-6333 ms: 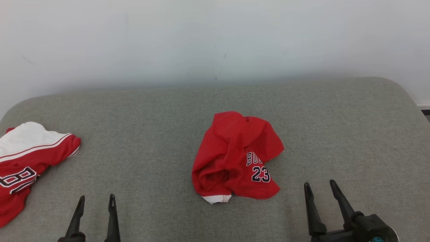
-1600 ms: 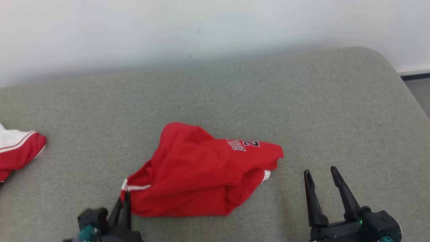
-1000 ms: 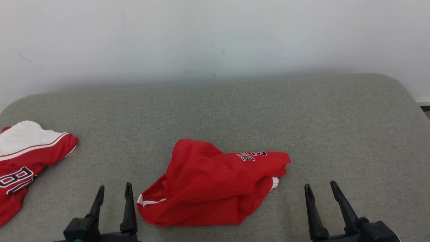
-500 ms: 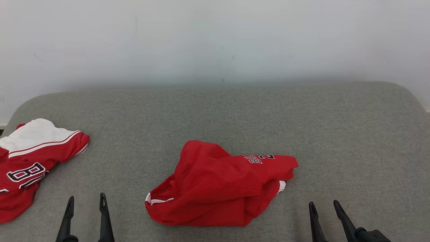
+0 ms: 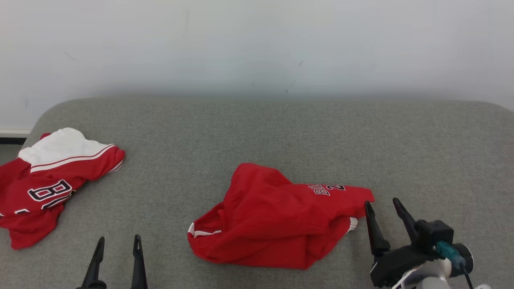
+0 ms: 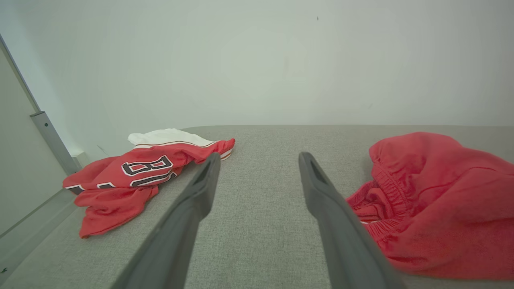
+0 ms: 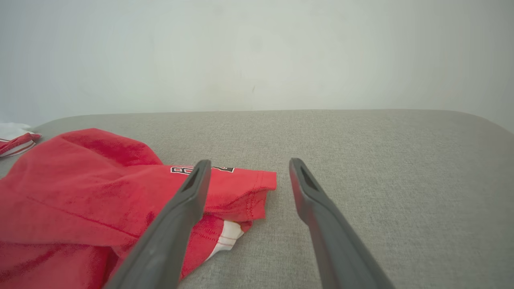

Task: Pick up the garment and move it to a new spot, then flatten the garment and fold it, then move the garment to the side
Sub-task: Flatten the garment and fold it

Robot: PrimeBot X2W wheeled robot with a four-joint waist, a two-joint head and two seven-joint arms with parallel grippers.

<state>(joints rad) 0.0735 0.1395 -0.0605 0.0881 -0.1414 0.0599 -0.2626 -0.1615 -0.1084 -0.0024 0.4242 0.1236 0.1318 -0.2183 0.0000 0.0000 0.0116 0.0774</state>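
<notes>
Garment point(image 5: 277, 224) lies crumpled just beside the spread right gripper point(image 5: 381, 201).

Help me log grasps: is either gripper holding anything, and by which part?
Nothing is held. The left gripper and right gripper both stand open; the red garment lies loose between them.

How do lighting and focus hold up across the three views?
Head view: soft, even light, no glare; the red garment is sharp. Left wrist view: the left claw looks soft-edged up close, lettering on the other jersey is legible. Right wrist view: the right claw is likewise soft, the wall hazy.
</notes>
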